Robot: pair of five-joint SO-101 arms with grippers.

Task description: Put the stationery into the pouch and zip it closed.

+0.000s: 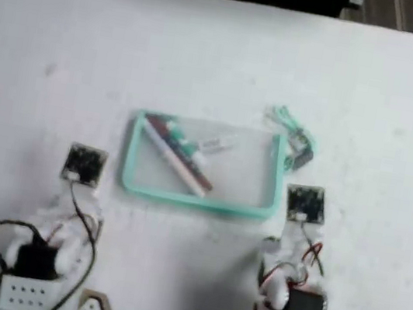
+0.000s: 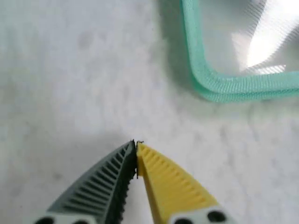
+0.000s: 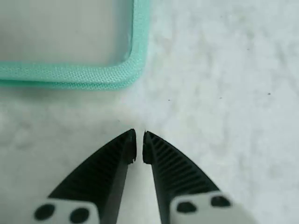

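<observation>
A clear pouch with a mint-green edge (image 1: 203, 164) lies flat at the table's middle, with pens and other stationery (image 1: 179, 153) inside it. A green cord with a small tag (image 1: 292, 137) trails from its far right corner. My left gripper (image 2: 136, 145) is shut and empty, just off the pouch's near left corner (image 2: 212, 86). My right gripper (image 3: 139, 139) is shut too, holding nothing, close to the pouch's near right corner (image 3: 126, 77). In the high view both arms rest near the front edge, the left arm (image 1: 83, 165) and the right arm (image 1: 305, 204).
The white table (image 1: 222, 55) stretches bare behind the pouch and to both sides. Dark floor shows past the far edge. The arm bases (image 1: 29, 284) sit at the front edge.
</observation>
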